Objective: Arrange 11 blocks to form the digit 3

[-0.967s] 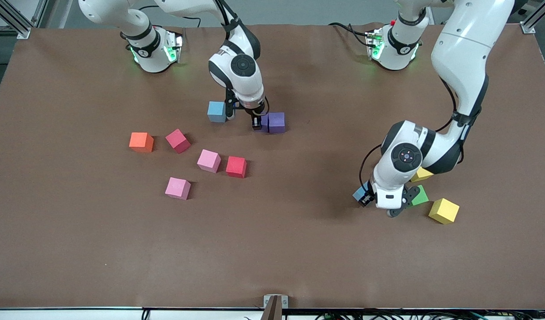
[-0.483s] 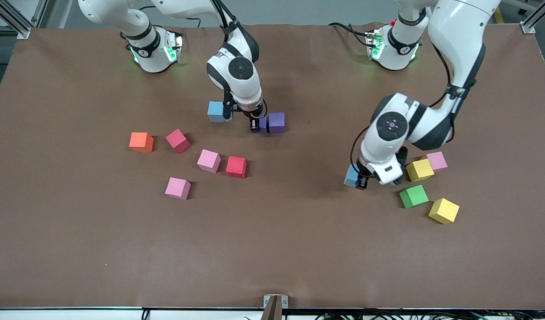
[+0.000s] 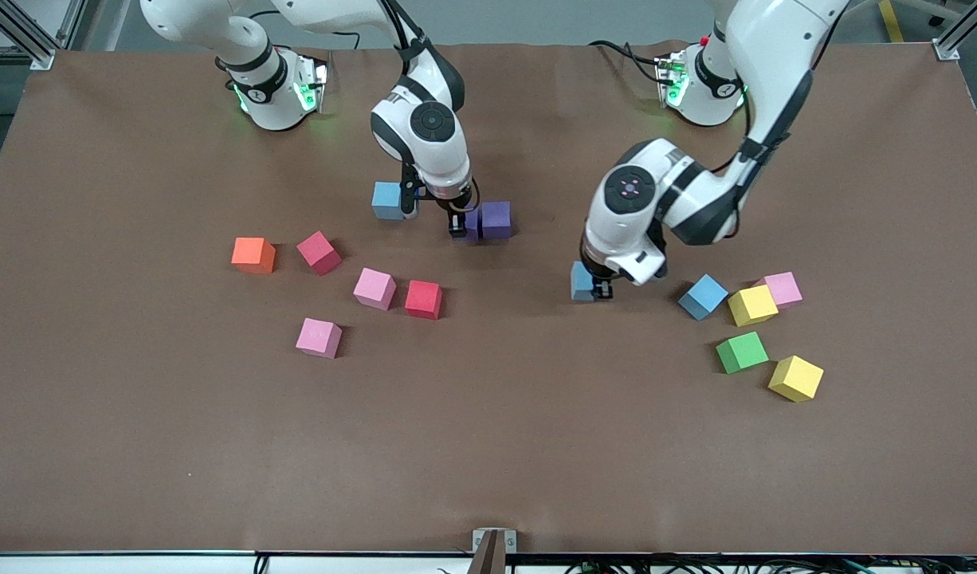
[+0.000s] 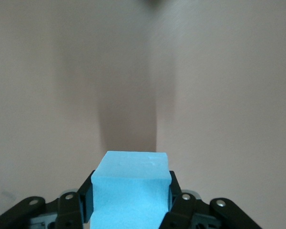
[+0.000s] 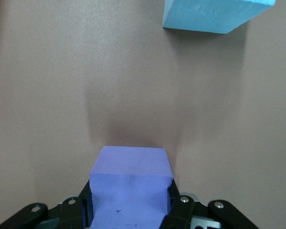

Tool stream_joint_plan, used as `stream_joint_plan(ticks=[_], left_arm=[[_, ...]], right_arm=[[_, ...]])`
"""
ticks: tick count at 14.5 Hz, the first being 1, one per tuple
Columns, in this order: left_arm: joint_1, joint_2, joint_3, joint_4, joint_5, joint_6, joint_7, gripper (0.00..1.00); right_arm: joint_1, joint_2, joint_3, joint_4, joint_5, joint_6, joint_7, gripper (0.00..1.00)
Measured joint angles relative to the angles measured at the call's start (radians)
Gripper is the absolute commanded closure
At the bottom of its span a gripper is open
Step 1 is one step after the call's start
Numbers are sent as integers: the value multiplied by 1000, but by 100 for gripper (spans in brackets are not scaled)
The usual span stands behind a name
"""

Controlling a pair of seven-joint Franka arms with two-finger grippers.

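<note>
Toward the right arm's end of the surface point(image 3: 138, 446), an orange cube point(image 3: 253, 255) and a crimson cube point(image 3: 319, 253) were seen, neither judged wanted. Next came two pink cubes point(image 3: 374, 288) point(image 3: 319, 337) and a red cube point(image 3: 423, 299), all loose, with a light blue cube point(image 3: 388, 200) nearer the bases.

Near the middle, the right gripper point(image 3: 459, 227) was set low, its jaws clenched on a purple cube point(image 5: 131, 188) just beside a second purple cube point(image 3: 496, 219). That cube would best be pressed flush and square to its neighbour before release, so that the row of the digit 3, hardly begun, is started straight.

Farther along, the left gripper point(image 3: 600, 288) was held over bare surface, its jaws grasping a carried light blue cube point(image 4: 130, 191). It would best be brought in level, faces parallel to the purple pair, and lowered fully before letting go, the right arm's wrist being kept clear of.

Toward the left arm's end, another light blue cube point(image 3: 703, 296), a yellow cube point(image 3: 752, 305) touching a third pink cube point(image 3: 782, 288), a green cube point(image 3: 741, 352) and a second yellow cube point(image 3: 795, 378) were left waiting.

No brand, label or legible writing was found.
</note>
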Motion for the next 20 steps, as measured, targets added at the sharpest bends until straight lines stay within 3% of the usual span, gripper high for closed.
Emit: stream_joint_plan(ticks=[7, 20], left_arm=[[-147, 18, -3, -73, 0, 29, -151, 68], [-264, 34, -3, -98, -65, 97, -259, 66]], right_arm=[[1, 4, 0, 8, -3, -9, 0, 100], [8, 13, -3, 25, -21, -17, -5, 98]])
